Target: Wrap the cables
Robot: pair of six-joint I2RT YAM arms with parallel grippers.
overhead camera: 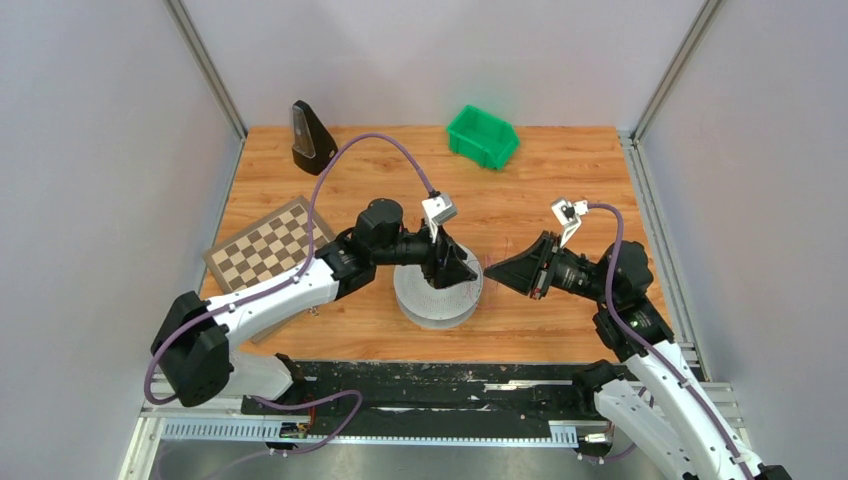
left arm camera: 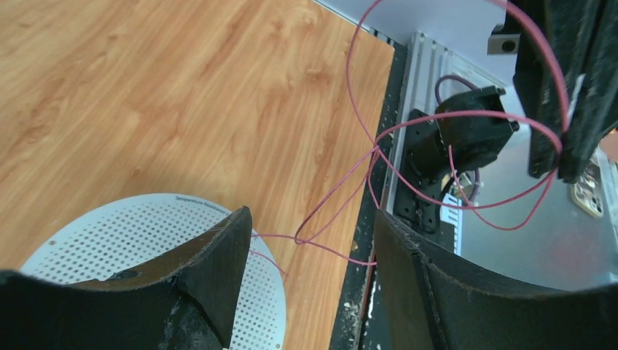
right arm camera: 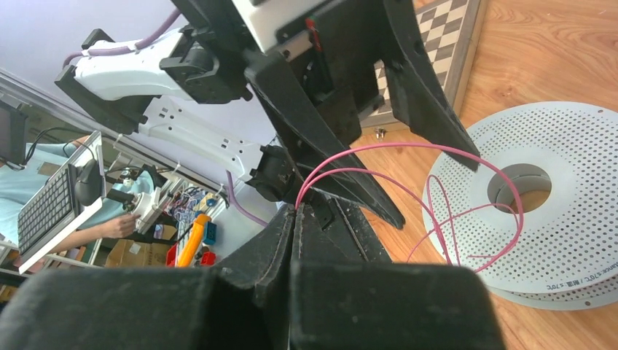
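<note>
Several loose pink loops of cable (left arm camera: 377,149) trail off the reel (overhead camera: 437,305) at centre frame; right pincer (right arm camera: 295,211) pinches it, left pincer (left arm camera: 312,215) gapes, gripping nothing. Winding looks unfinished.

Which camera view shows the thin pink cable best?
The right wrist view: the pink cable loops from the shut right tool to the reel. The left wrist view shows its loops, the grip less clearly. The top view barely shows it.

Tiny print on reel (left arm camera: 109,233) rim, too sm. to read; no other txt legible.
</note>
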